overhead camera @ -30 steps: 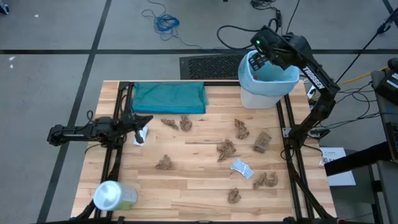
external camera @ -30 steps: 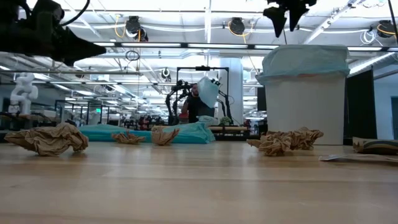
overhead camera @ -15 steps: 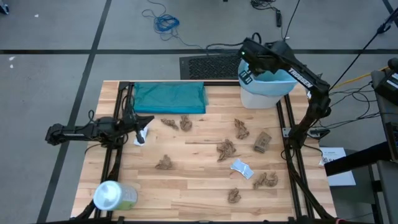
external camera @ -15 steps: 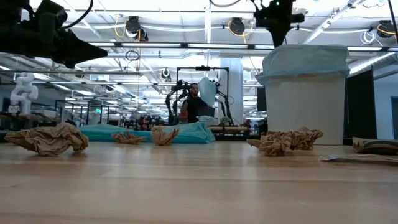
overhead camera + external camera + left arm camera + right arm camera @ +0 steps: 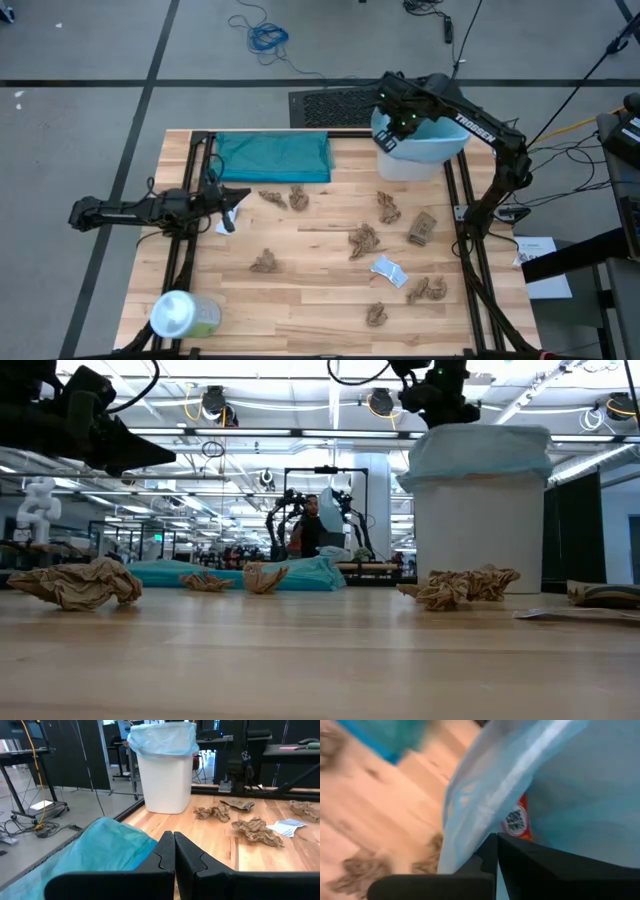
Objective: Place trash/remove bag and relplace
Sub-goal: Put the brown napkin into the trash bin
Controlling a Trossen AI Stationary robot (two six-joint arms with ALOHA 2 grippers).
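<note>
The white bin (image 5: pixel 415 160) stands at the table's far right, lined with the pale-blue bag (image 5: pixel 432 143), whose rim is folded over the bin's top (image 5: pixel 478 452). My right gripper (image 5: pixel 387 140) points steeply down at the bin's left rim, shut on the bag there. A red item with a label (image 5: pixel 517 820) shows inside the bin. Brown paper wads (image 5: pixel 365 240) and a white scrap (image 5: pixel 388 270) lie on the table. My left gripper (image 5: pixel 232 203) hovers shut at the table's left side, above another white scrap (image 5: pixel 225 224). My right gripper pinches the bag's folded rim (image 5: pixel 482 827) between its two fingers, at the bin's left side. The fingers come from above, pointing steeply down. The film runs up from the fingertips in a fold; how many layers they have, I cannot tell. The bag stays on the bin.
A folded teal-green bag (image 5: pixel 272 157) lies at the far left. A pale-green container with a white lid (image 5: pixel 180 315) stands at the near left corner. A flat brown piece (image 5: pixel 422 228) lies near the right rail. Black frame rails (image 5: pixel 462 215) run along both sides.
My right gripper has come down from above the bin's opening toward the table's left, tipped steeply downward, and shut at the bin's left rim. The bin has slid a little toward the table's left and near edge.
</note>
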